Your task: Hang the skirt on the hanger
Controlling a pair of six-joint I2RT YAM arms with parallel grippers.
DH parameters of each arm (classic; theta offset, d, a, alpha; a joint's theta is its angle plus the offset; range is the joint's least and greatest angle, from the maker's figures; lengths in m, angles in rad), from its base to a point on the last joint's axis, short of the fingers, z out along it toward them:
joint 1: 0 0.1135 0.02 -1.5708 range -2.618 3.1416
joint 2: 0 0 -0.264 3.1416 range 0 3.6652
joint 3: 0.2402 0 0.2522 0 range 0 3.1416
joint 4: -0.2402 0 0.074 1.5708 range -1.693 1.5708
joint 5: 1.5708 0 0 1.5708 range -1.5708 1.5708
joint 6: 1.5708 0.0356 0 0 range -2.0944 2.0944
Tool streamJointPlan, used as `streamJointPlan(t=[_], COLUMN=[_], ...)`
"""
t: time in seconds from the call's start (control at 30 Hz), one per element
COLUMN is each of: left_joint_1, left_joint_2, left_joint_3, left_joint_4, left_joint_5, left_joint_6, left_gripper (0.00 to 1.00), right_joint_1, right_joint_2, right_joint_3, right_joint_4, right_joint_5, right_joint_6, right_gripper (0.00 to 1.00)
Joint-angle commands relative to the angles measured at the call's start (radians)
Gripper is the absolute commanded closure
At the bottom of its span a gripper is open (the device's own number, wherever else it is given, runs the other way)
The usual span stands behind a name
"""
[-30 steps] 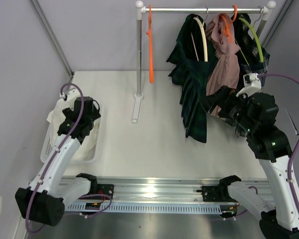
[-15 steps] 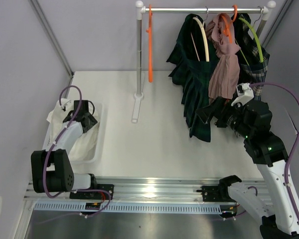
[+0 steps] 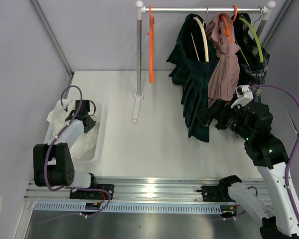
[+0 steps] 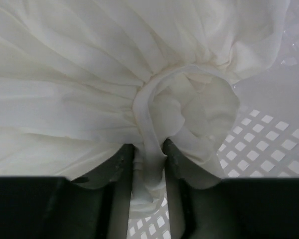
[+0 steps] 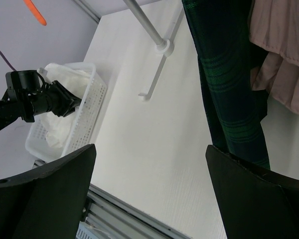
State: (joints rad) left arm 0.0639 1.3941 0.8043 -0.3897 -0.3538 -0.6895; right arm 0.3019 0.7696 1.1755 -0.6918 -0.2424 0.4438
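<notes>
Gripping the white skirt (image 4: 154, 99) by its waistband fold between the left fingers (image 4: 120, 169), down in the plastic basket (image 4: 269, 144). Better to seat that fold deep before lifting straight up. Right fingers (image 5: 40, 199) spread, empty, beside the hung green plaid skirt (image 5: 229, 74).

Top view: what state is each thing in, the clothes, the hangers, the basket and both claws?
White pleated skirt, bunched in the basket.
White plastic lattice basket, holding that skirt.
Bare orange plastic hanger, hanging empty on the metal rail.
Dark green tartan skirt, hung up.
Left gripper, pinching a fold of the white skirt.
Right gripper, open, empty.
</notes>
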Motion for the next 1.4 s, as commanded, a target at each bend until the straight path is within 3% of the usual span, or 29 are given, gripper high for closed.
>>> streamJointPlan(t=[0.0,0.07,0.1,0.13,0.3,0.43,0.63,0.83,0.97,1.1,1.37], left_joint_1=[0.005,0.005,0.005,0.004,0.004,0.001,-0.053,-0.202,-0.341,-0.41,-0.622], left_joint_2=[-0.026,-0.046,-0.064,-0.073,-0.187,-0.323,-0.394,-0.419,-0.412,-0.391,-0.365], left_joint_3=[0.024,0.056,0.065,0.078,0.153,0.199,0.357,0.588,0.685,0.768,0.796], left_joint_4=[0.005,-0.014,-0.044,-0.061,-0.118,-0.097,-0.138,-0.178,-0.184,-0.202,-0.175], left_joint_5=[0.012,0.013,0.012,0.01,0.012,0.116,0.18,0.19,0.139,0.125,0.05], left_joint_6=[0.007,0.027,0.042,0.053,0.105,0.137,0.205,0.275,0.315,0.321,0.309], left_gripper=[0.79,0.88,0.98,1.0,1.0,1.0,1.0,1.0,1.0,1.0,1.0], right_joint_1=[0.002,0.0,0.002,0.002,0.002,0.002,0.003,0.008,0.013,0.043,0.278], right_joint_2=[0.003,0.01,0.011,0.013,0.028,0.046,0.069,0.083,0.088,0.088,0.112], right_joint_3=[0.001,-0.002,-0.001,-0.002,0.0,0.007,0.023,0.03,0.035,0.038,0.023], right_joint_4=[0.018,0.021,0.024,0.031,0.043,0.052,0.058,0.067,0.069,0.093,0.132], right_joint_5=[-0.021,-0.02,-0.02,-0.018,-0.018,-0.023,-0.021,-0.023,-0.034,-0.075,0.066], right_joint_6=[-0.01,-0.011,-0.01,-0.01,-0.008,-0.008,-0.011,-0.011,-0.014,-0.016,0.01], right_gripper=[0.01,0.0,0.0,0.01,0.0,0.01,0.01,0.01,0.01,0.04,0.07])
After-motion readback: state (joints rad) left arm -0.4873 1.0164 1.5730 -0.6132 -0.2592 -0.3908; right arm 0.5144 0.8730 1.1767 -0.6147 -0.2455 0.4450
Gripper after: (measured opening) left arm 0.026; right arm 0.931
